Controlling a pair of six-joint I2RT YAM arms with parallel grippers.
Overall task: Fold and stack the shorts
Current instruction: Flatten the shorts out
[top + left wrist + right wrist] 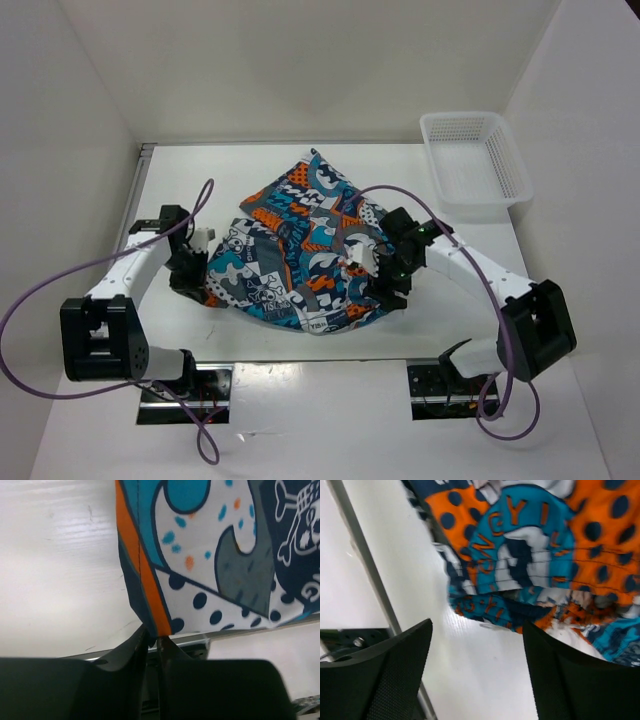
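The patchwork shorts (pixel 300 250) lie in a loose heap in the middle of the white table, blue, orange, white and grey. My left gripper (pixel 197 268) is at their left edge, shut on an orange-and-navy hem (pixel 150 615) of the shorts (pixel 225 555), which rises from between the closed fingers. My right gripper (pixel 385 270) sits at the right side of the heap, open and empty. In the right wrist view the shorts (pixel 535 555) lie just ahead of its spread fingers (pixel 395 665), with bare table between the fingers.
A white mesh basket (pixel 474 158) stands at the back right of the table. Purple cables loop from both arms. The table's metal front edge (pixel 365 565) runs close to the right gripper. White walls enclose the table on three sides.
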